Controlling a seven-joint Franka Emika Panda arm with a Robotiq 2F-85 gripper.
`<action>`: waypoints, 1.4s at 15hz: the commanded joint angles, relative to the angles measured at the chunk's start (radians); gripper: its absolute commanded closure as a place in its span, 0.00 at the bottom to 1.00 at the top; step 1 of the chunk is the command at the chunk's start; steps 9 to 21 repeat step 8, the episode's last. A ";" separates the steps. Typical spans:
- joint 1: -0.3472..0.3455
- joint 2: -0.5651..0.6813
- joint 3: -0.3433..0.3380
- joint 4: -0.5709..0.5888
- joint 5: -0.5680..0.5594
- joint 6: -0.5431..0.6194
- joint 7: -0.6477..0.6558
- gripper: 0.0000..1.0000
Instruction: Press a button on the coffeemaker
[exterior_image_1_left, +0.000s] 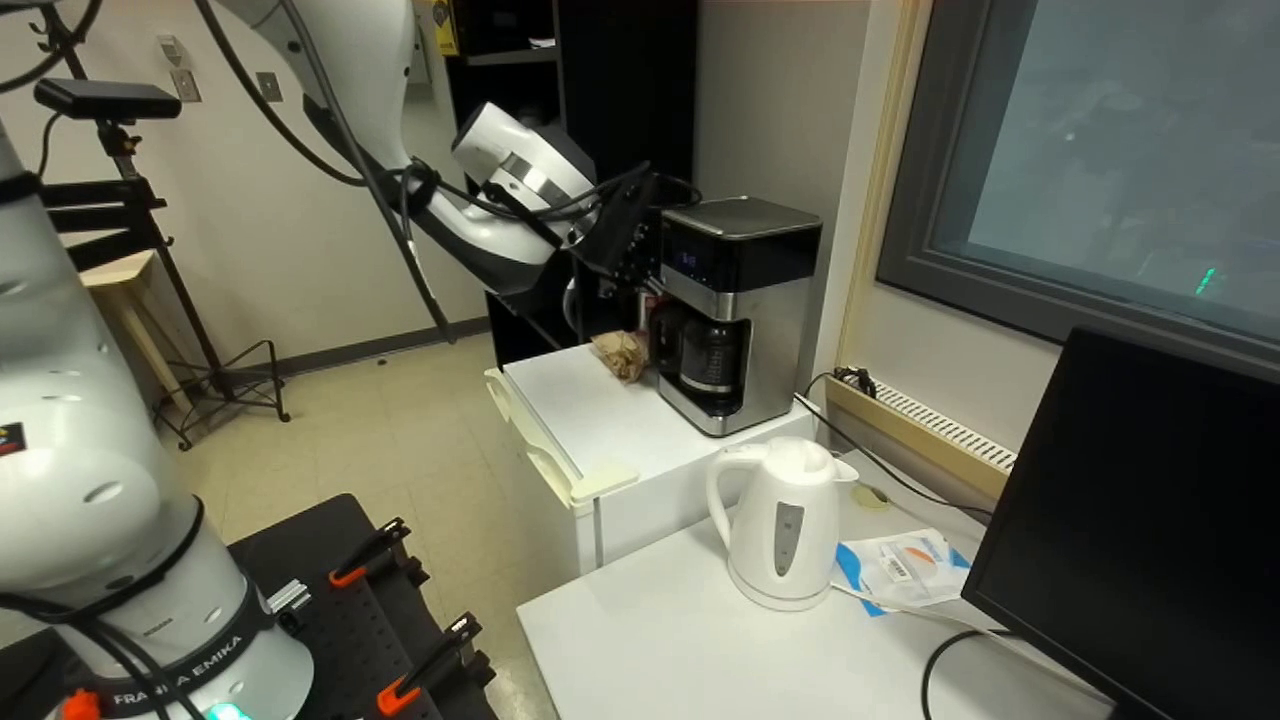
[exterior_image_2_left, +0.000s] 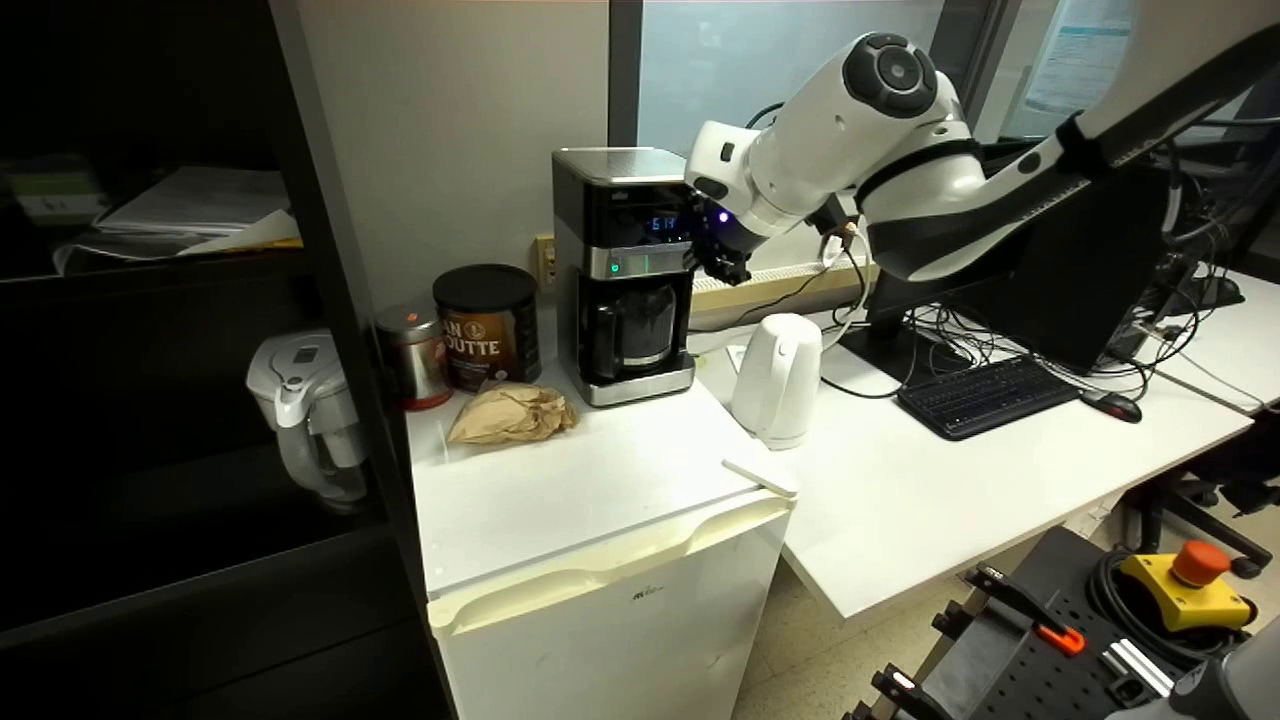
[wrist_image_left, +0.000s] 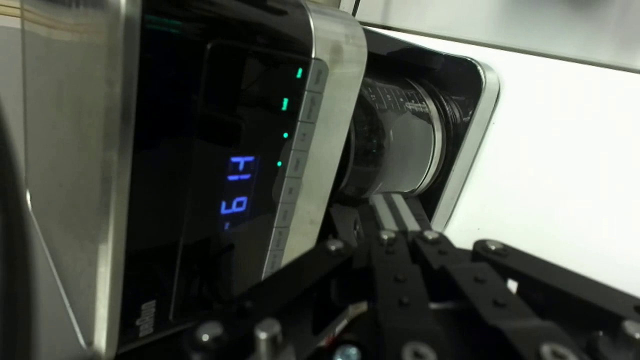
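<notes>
The coffeemaker (exterior_image_1_left: 785, 315) is black and silver and stands upright on a white fridge top. It also shows in an exterior view (exterior_image_2_left: 622, 218) with a lit blue display and a dark glass carafe (exterior_image_2_left: 645, 325). In the wrist view the coffeemaker (wrist_image_left: 175, 165) appears turned on its side, with a row of small grey buttons (wrist_image_left: 291, 191) along the silver band and green lights beside some. My gripper (wrist_image_left: 395, 202) is shut with its fingertips together and nothing between them. It is in front of the machine, beside the silver band and over the carafe in the picture. I cannot tell any contact.
A white kettle (exterior_image_2_left: 775, 385) stands on the desk beside the white fridge (exterior_image_2_left: 600, 500). A brown paper bag (exterior_image_2_left: 512, 412), a coffee can (exterior_image_2_left: 487, 330) and a metal tin (exterior_image_2_left: 415, 355) are on the fridge top. A monitor (exterior_image_1_left: 1130, 540) and cables are on the desk.
</notes>
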 joint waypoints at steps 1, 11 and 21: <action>0.006 -0.084 0.005 -0.075 -0.103 -0.031 0.109 1.00; 0.002 -0.167 0.007 -0.163 -0.238 -0.041 0.254 1.00; 0.002 -0.167 0.007 -0.163 -0.238 -0.041 0.254 1.00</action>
